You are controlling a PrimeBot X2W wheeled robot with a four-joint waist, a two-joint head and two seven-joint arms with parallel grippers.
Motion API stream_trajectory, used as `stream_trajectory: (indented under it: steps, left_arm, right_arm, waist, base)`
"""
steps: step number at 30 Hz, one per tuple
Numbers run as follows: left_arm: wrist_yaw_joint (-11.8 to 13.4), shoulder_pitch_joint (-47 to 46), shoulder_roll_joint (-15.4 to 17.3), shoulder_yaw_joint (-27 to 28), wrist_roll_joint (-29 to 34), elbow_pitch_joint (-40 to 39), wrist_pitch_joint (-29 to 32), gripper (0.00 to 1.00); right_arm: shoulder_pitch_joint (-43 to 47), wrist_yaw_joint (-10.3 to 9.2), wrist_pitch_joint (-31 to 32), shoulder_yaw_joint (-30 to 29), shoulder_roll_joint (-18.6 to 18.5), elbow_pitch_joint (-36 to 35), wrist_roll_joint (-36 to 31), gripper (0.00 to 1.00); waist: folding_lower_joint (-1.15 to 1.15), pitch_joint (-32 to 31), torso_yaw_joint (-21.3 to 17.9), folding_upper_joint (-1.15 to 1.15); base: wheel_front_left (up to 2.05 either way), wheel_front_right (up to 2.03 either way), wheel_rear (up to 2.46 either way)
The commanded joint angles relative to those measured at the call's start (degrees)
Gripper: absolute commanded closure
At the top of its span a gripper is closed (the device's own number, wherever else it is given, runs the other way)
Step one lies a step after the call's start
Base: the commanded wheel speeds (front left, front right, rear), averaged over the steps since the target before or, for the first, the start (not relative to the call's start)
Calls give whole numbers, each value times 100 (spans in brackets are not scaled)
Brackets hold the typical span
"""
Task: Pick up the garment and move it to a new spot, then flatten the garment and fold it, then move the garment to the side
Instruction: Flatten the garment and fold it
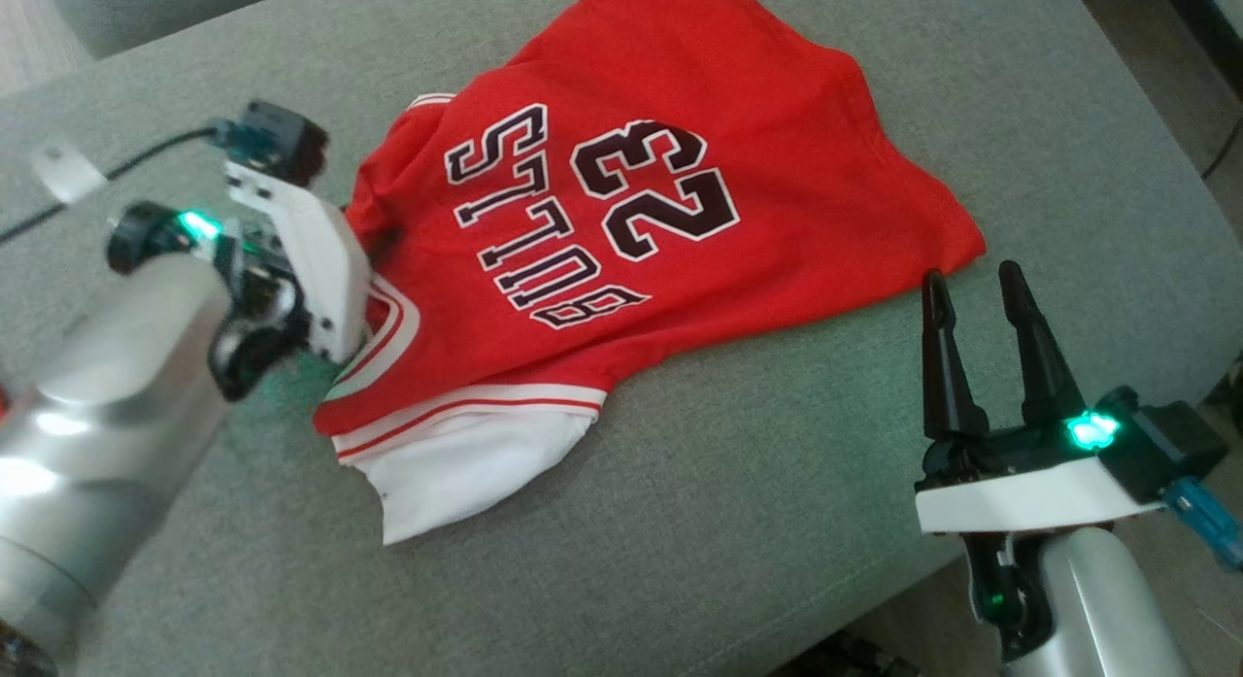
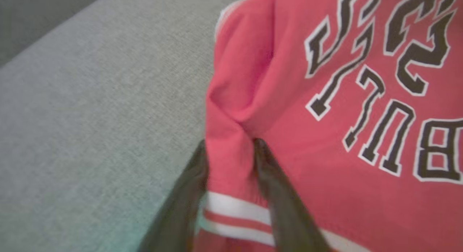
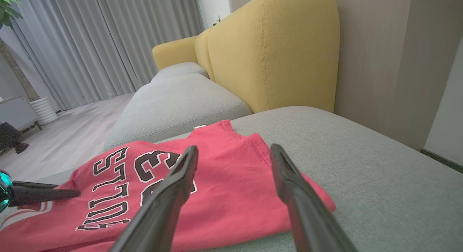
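The garment point(image 1: 660, 220) is a red jersey with dark lettering, the number 23 and white-striped trim. It lies spread on a grey sofa cushion point(image 1: 777, 522), with a white sleeve sticking out at its near edge. My left gripper point(image 2: 231, 147) is at the garment's point(image 2: 325, 143) left side. Its two dark fingers stand partly closed on either side of a raised fold of red cloth near the striped trim. My right gripper point(image 1: 971, 284) is open, its tips just short of the garment's right corner and nothing between them. The right wrist view has the garment point(image 3: 217, 183) lying beyond that gripper point(image 3: 235, 150).
The cushion's front edge runs across the lower right of the head view, close under my right arm. A dark cable point(image 1: 97, 186) trails over the cushion behind my left wrist. In the right wrist view, a yellow backrest point(image 3: 271, 53) and further grey cushions point(image 3: 177, 103) lie beyond the garment.
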Motion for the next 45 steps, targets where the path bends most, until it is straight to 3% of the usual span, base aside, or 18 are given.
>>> stream_trajectory:
  steps: [1,7,17,18,19,25,28,32,34,39,45]
  left_arm:
    - [10,-463,275,189,84,50,-213,100]
    - [250,-988,143,351,518,752,-1343,100]
    - [431,-1582,-79,300,945,1626,-2237,100]
    - [432,-1623,-112,272,990,1706,-2311,83]
    - [481,-1672,-140,242,1062,1784,-2436,0]
    - [801,-1855,-343,80,1445,2154,-3317,0]
    - [1010,-1865,-559,255,1385,2182,-4024,0]
    - [1174,-1617,-777,395,1407,1877,-4275,0]
    - [1412,-1392,-821,352,1688,1492,-4292,0]
    - [1914,-87,-898,867,1808,115,-4296,0]
    - [2533,1628,-1063,1249,2126,-1121,-4298,0]
  right_arm:
    - [-174,-4,-53,103,-39,-185,49,0]
    - [-196,-4,-53,143,-39,-223,75,0]
    - [-199,-4,-53,198,-39,-241,114,0]
    - [-201,-4,-53,196,-39,-238,121,0]
    - [-205,-4,-53,194,-39,-234,127,0]
    - [-248,-4,-53,182,-39,-229,135,0]
    - [-290,-4,-53,93,-39,-269,34,0]
    - [-332,-4,-53,-87,-39,-311,-235,0]
    - [-329,-4,-53,-182,-39,-321,-492,0]
    - [-294,-4,-53,-544,-39,-294,-929,0]
    - [-2,-4,-53,-996,-39,-194,-1104,0]
  waist:
    - [0,5,-9,0]
    - [0,43,-25,0]
    - [0,103,-29,0]
    - [0,114,-18,0]
    - [0,125,-6,0]
    - [0,121,163,0]
    - [0,5,394,0]
    - [0,-221,746,0]
    - [0,-378,960,0]
    - [0,-698,1472,0]
    - [0,-1105,2086,0]
  base:
    - [0,0,0]
    - [0,0,0]
    - [0,0,0]
    - [0,0,0]
    - [0,0,0]
    - [0,0,0]
    - [0,0,0]
    - [0,0,0]
    - [0,0,0]
    - [0,0,0]
    - [0,0,0]
